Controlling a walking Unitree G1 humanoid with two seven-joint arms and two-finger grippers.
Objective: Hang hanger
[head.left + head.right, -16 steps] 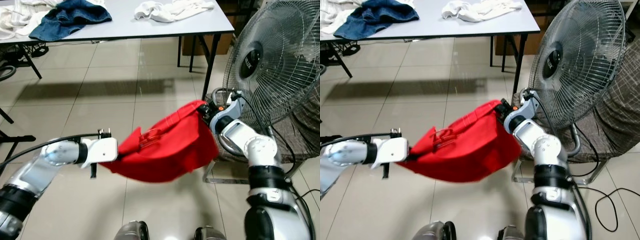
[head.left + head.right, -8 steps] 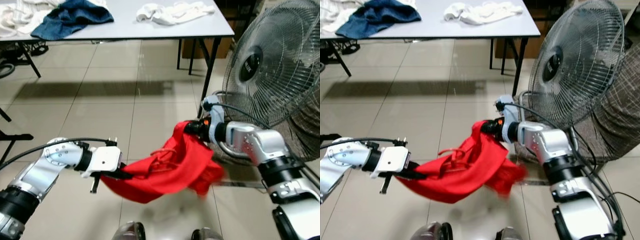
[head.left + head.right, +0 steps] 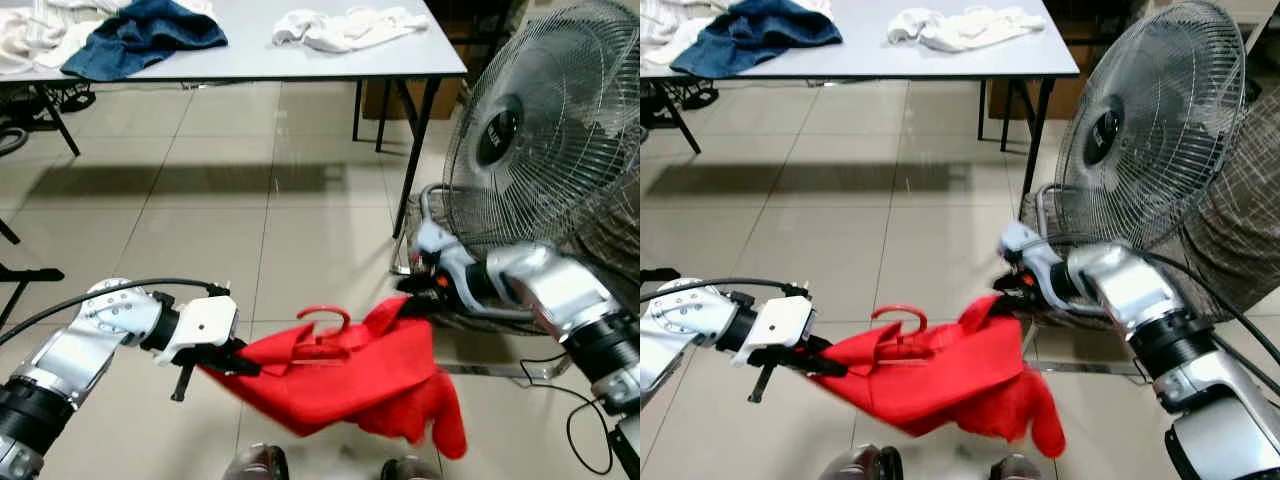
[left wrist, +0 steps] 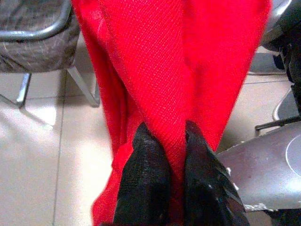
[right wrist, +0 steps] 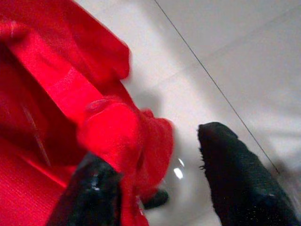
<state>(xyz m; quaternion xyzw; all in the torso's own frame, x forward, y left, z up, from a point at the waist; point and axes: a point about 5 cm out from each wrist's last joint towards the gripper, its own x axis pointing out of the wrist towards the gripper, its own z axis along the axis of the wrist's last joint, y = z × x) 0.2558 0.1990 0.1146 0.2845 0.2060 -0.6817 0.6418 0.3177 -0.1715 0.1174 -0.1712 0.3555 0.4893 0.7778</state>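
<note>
So there's one red garment (image 3: pixel 350 375) with one red hanger (image 3: pixel 322 335) inside it, hook poking up near the middle, and the whole bundle is slung low over the tiled floor (image 3: pixel 200 230) between the two arms, just in front of the robot's feet. Left tool (image 4: pixel 167 141) has its fingers pressed together, pinching a fold at the left end of the cloth. Right tool (image 5: pixel 160 174) is at the right end and its fingers are spread, with the fabric only lying against one of them, so I'd guess that side is barely supported, which is why a flap droops down on the right. Looks like the idea is to keep it stretched out so the hook stays reachable. One big fan (image 3: pixel 545 130) stands on the right, and the far surface (image 3: pixel 250 45) has three clothing piles.
</note>
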